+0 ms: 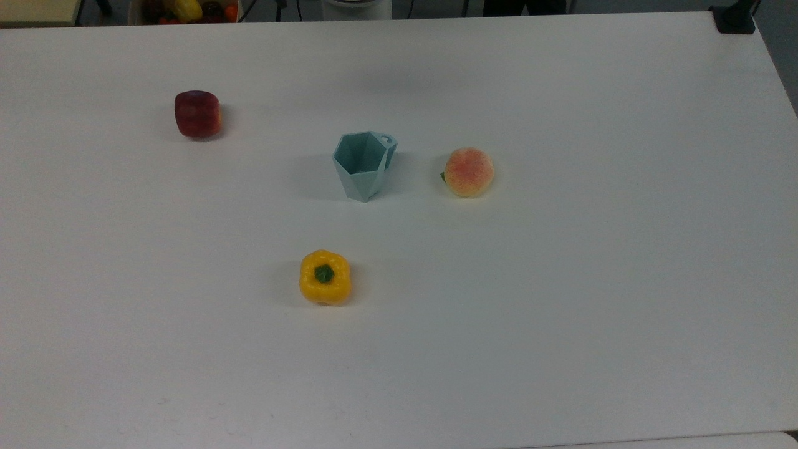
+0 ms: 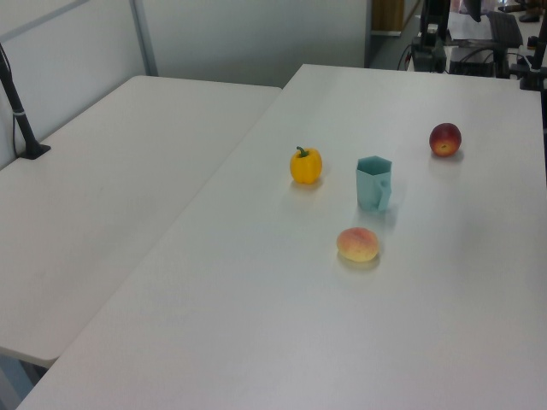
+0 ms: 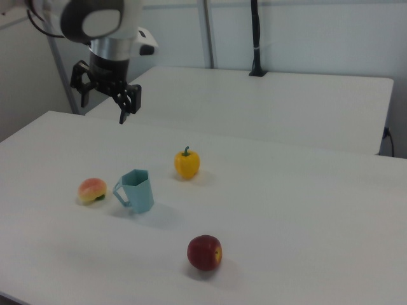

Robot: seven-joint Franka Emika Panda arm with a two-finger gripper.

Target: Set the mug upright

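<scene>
A wide white table (image 1: 561, 280) fills the scene, with a second white table (image 2: 111, 171) set alongside it and grey partition walls behind; a black post (image 3: 255, 38) stands on the far table in the right view.

The mug (image 1: 363, 165), pale blue-teal with faceted sides narrowing to its base, stands upright near the middle of the table, its open mouth facing up. Its small loop handle sits on the top view's upper right of the rim, and points toward the right view's left. Nothing touches the mug (image 2: 373, 183); in the right view the mug (image 3: 135, 190) stands clear of every fruit.

To the top view's right of the mug lies a peach (image 1: 469, 172), near but apart from it; in the right view the peach (image 3: 92, 190) lies to the mug's left. Below the mug in the top view sits a yellow bell pepper (image 1: 325, 277), stem up, a little farther off than the peach. In the left view the yellow bell pepper (image 2: 305, 165) is to the mug's left and the peach (image 2: 357, 244) is in front of it. A red apple (image 1: 197, 113) lies well apart, toward the top view's upper left; in the right view the red apple (image 3: 204, 252) is nearest the camera.

The gripper (image 3: 102, 98) hangs in the air well above the table, up and to the right view's left of the mug, pointing downward with its black fingers (image 3: 124, 105) spread wide and nothing between them.
</scene>
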